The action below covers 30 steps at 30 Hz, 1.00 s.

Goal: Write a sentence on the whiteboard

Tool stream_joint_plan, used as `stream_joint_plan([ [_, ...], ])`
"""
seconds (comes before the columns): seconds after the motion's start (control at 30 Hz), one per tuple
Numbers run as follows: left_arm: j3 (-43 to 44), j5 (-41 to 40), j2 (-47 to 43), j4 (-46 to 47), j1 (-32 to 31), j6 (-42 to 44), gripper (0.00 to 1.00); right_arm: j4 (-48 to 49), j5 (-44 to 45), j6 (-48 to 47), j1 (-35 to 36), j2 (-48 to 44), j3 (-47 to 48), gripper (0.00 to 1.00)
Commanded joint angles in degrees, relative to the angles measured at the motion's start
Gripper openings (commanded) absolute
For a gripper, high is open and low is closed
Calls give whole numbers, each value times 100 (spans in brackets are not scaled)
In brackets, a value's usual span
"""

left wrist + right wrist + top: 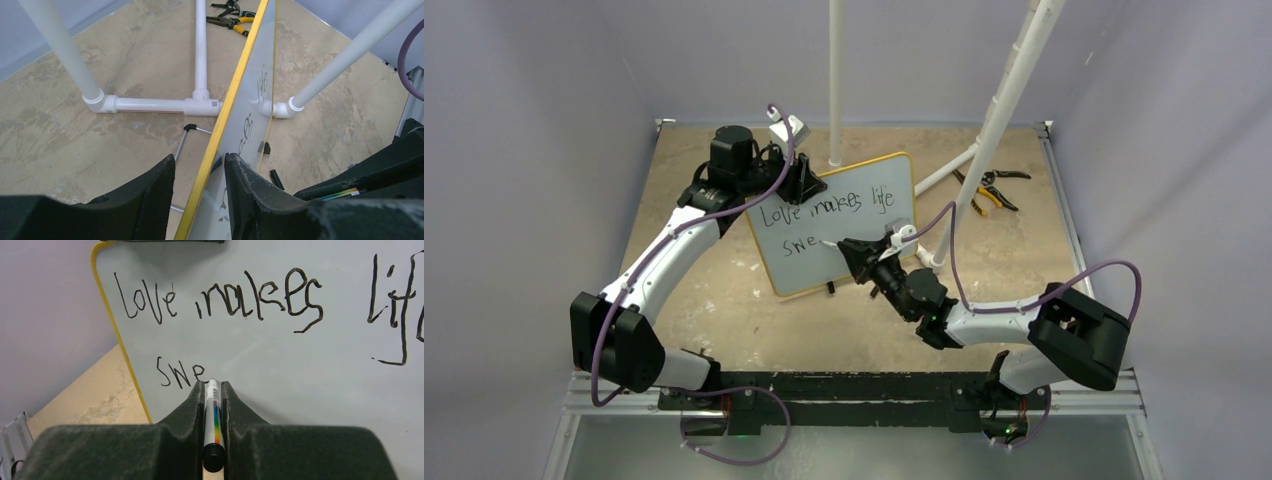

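Observation:
The whiteboard (802,268) stands tilted on the table, yellow-framed, and reads "Love makes life" with "Swe" below. My left gripper (802,185) grips its upper left edge. In the left wrist view the jaws (200,160) straddle the yellow frame of the board (250,110). My right gripper (852,252) is shut on a white marker (212,410) with a rainbow stripe. The marker's tip touches the board (310,380) just right of the "e" of "Swe". The right gripper (212,386) shows in its wrist view.
White PVC pipes (834,80) rise behind the board, and a slanted one (1014,90) stands at the right; their joints lie on the table (200,100). Yellow-handled pliers (989,188) lie at the back right. A small black cylinder (275,179) lies in front of the board.

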Motion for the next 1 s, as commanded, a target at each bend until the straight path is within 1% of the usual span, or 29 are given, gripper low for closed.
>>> stream_joint_plan([
  [0.0,-65,192,112,-78,19,-112,8,302,110,-144,-22,65,159,0],
  [0.33,-57,201,109,-86,19,-109,8,361,251,-175,-92,221,237,0],
  [0.57,-56,201,112,-90,19,-107,8,346,473,-183,-97,50,136,0],
  [0.97,-56,201,112,-88,19,-105,8,451,300,-335,-102,139,357,0],
])
